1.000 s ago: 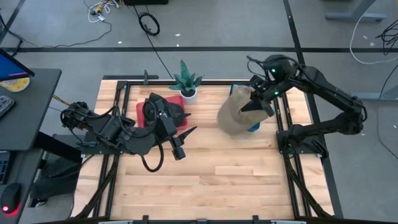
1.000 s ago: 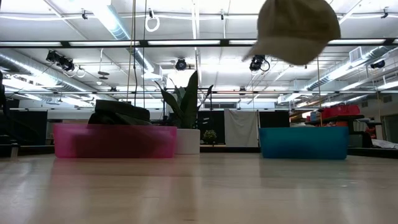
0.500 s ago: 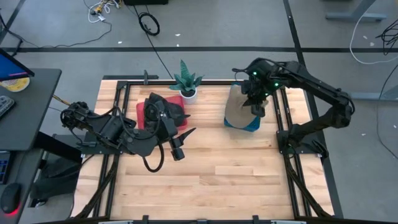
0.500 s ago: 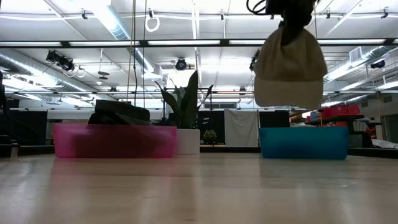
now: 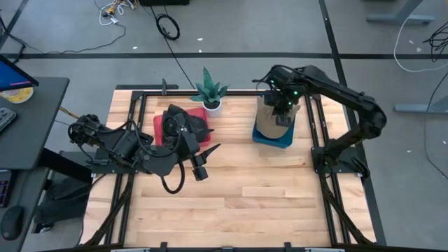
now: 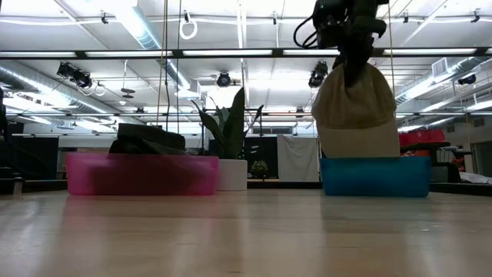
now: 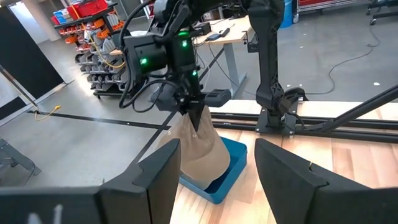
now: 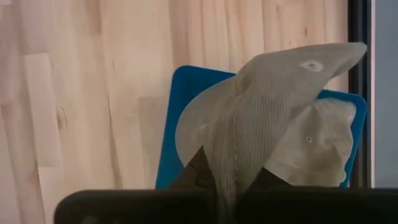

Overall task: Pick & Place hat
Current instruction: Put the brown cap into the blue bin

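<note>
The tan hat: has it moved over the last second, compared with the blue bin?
Yes. The hat, held by the shut right gripper, has swung in and dropped; in the low view its lower edge now reaches the blue bin.

you are in an industrial lab or workshop: exposed ceiling ducts, strip lights, wheeled parts racks, a concrete floor with loose cables, adjustable desks.
</note>
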